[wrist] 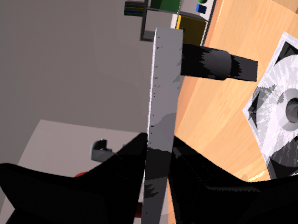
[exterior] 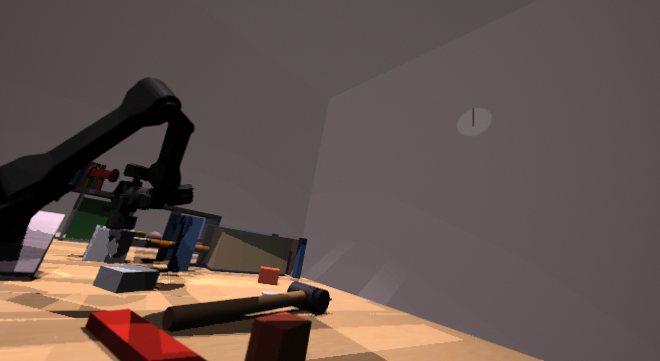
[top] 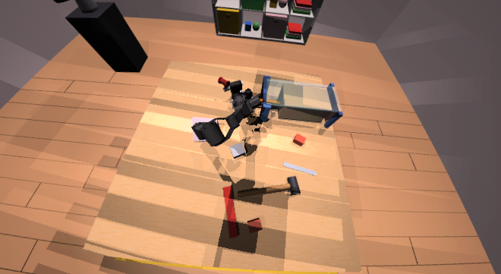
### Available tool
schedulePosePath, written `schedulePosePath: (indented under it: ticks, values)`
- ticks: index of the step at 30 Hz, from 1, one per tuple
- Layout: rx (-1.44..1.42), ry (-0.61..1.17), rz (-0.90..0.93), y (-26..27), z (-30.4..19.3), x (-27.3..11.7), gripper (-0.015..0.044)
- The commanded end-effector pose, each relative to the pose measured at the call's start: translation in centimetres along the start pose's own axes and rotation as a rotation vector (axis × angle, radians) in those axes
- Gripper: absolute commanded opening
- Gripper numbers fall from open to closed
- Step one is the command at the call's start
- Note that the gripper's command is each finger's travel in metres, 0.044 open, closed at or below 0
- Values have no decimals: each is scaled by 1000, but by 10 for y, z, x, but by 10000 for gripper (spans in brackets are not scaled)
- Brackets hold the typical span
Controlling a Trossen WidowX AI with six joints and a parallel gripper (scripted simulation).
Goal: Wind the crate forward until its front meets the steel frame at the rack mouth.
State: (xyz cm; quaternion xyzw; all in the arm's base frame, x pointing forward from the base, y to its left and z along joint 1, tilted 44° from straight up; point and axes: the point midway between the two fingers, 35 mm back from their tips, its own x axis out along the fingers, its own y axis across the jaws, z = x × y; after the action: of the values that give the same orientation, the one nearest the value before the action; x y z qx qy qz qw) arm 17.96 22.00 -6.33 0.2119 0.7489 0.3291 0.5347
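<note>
Two red blocks: one red block [top: 299, 140] [exterior: 269, 275] right of centre in top view, other red block [top: 254, 225] [exterior: 278, 339] at lower centre. One hammer [top: 278, 188] [exterior: 235, 307], one long red bar [top: 231, 212] [exterior: 140, 336], one pale strip [top: 300, 168], one grey block [top: 237, 150] [exterior: 125, 280]. One shelf unit [top: 262, 39] at upper centre; one black pedestal [top: 110, 37] upper left.
</note>
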Motion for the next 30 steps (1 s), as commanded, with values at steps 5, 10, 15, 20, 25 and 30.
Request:
schedulePosePath:
  ticks: [5, 10, 15, 20, 25, 30]
  values:
    - [-3, -3, 5, -3, -14, -7, 0]
    - [57, 3, 29, -8, -14, -3, 0]
    - [57, 3, 30, -10, -14, -3, 0]
    - [57, 4, 30, -17, -15, -3, 0]
    - [57, 4, 29, -23, -16, -3, 0]
    - [57, 4, 29, -29, -16, -3, 0]
